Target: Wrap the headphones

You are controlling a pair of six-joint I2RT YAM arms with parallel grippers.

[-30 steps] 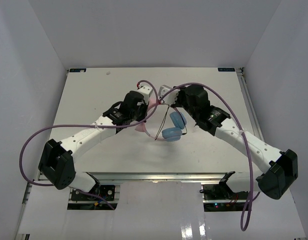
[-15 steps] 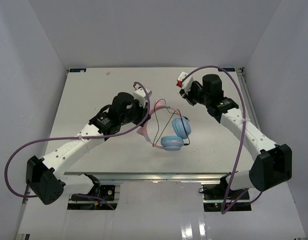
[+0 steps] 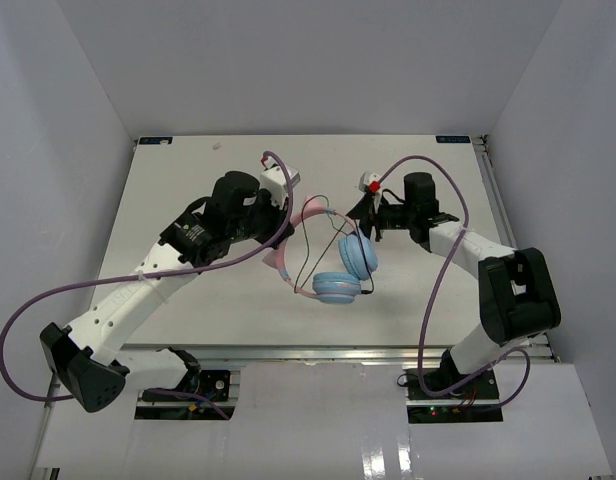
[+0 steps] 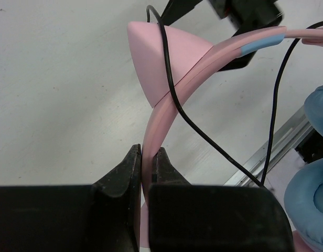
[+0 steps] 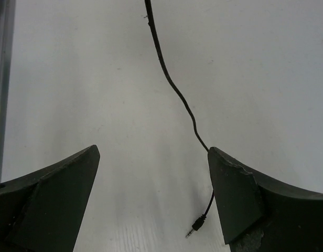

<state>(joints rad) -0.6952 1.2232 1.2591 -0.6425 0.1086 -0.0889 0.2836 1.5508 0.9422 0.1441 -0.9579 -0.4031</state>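
The headphones [image 3: 333, 265] hang in the air over mid-table: pink headband [image 3: 310, 209], two light-blue ear cups [image 3: 356, 255] near the front. In the left wrist view my left gripper [image 4: 149, 157] is shut on the pink headband [image 4: 161, 110] just below a cat ear [image 4: 156, 58], with the thin black cable [image 4: 178, 107] draped across the band. My right gripper [image 5: 152, 150] is open above the table. The cable [image 5: 174, 89] runs down past its right finger [image 5: 240, 184], and the plug [image 5: 195, 227] lies loose between the fingers. From above, the right gripper [image 3: 366, 222] hovers beside the upper ear cup.
White table [image 3: 188, 170] inside white walls. Thick purple robot cables [image 3: 48, 310] [image 3: 433, 290] loop off both arms, one beside the right arm. A metal rail [image 3: 318, 350] runs along the near edge. The right arm is folded back close to its base.
The right jaws have opened wide and the cable now lies free. The right arm pulled back, then swung in to the ear cups. The left arm drew back, still gripping the band.
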